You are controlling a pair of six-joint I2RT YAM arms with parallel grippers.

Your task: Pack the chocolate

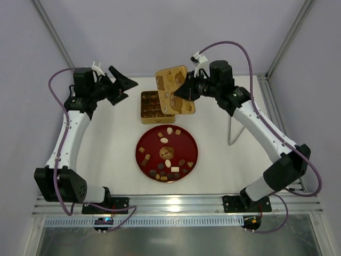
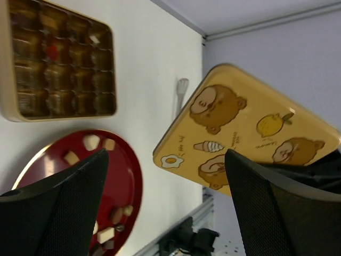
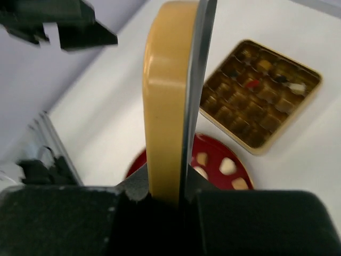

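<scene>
Several chocolate pieces (image 1: 168,163), brown, tan and cream, lie on the red round plate (image 1: 187,141); some show in the left wrist view (image 2: 91,142) and the right wrist view (image 3: 227,166). Behind the plate lies the gold gridded box (image 1: 153,104) (image 2: 57,60) (image 3: 260,91), uncovered. My right gripper (image 1: 183,90) (image 3: 171,188) is shut on the edge of a yellow bear-print lid (image 1: 171,85) (image 2: 246,132) (image 3: 166,101), holding it tilted above the box's right side. My left gripper (image 1: 120,85) (image 2: 167,209) hangs open and empty left of the box.
A pair of thin metal tongs lies on the white table at the right. Aluminium frame rails (image 1: 176,205) run along the near edge, and the enclosure walls close in at the back and sides.
</scene>
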